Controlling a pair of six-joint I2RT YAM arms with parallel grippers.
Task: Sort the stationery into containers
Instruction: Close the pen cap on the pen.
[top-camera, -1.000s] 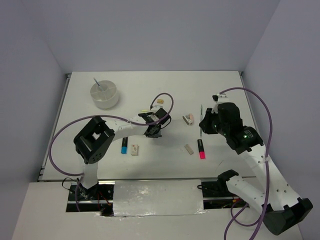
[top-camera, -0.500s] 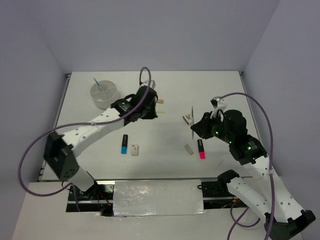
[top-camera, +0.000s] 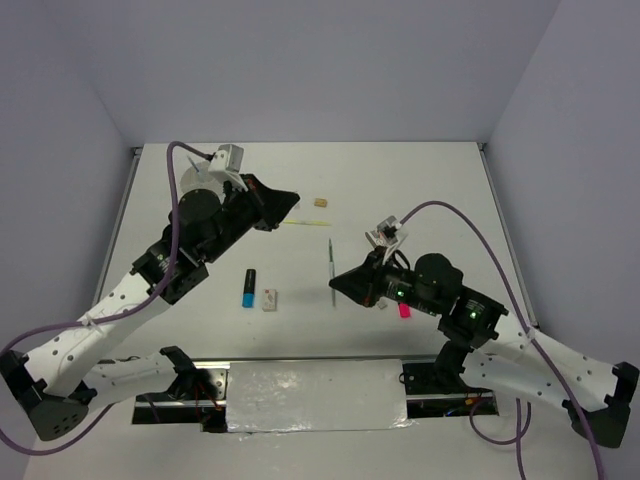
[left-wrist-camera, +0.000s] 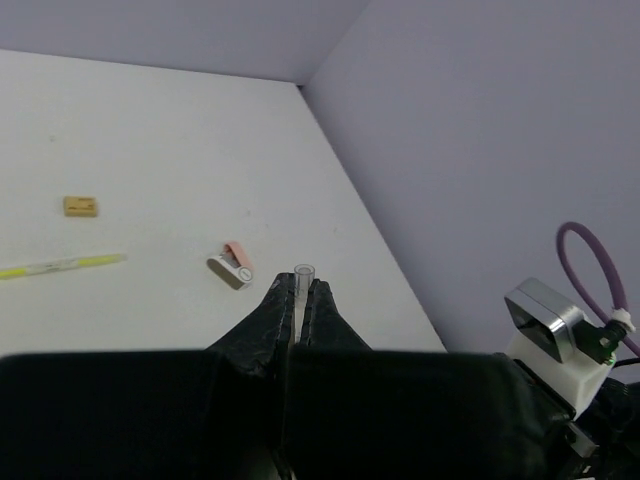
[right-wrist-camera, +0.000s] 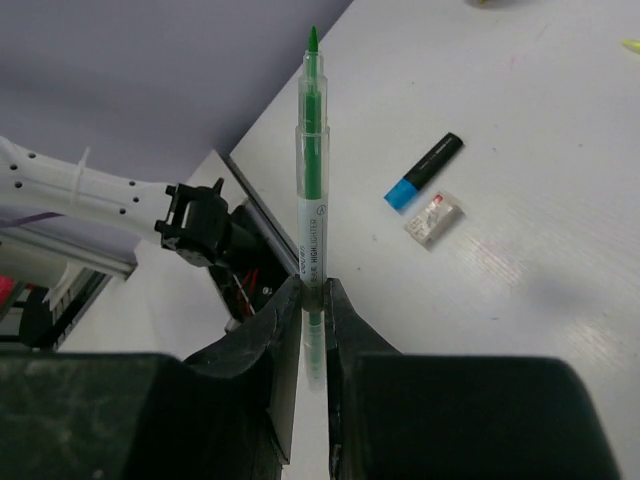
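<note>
Clear-barrelled green highlighter (right-wrist-camera: 311, 190) upright, tip up, between right fingers (right-wrist-camera: 268, 345).

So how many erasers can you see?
2: a tan eraser far back, a white eraser beside the blue marker. The right arm may hide more.

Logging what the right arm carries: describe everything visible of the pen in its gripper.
The pen is slim, with a clear plastic-looking barrel, a green core and a pointed green tip; small print runs along the barrel. The right gripper is shut on its lower part, with the tip pointing away from the wrist. It is held above the table, touching only the gripper.
</note>
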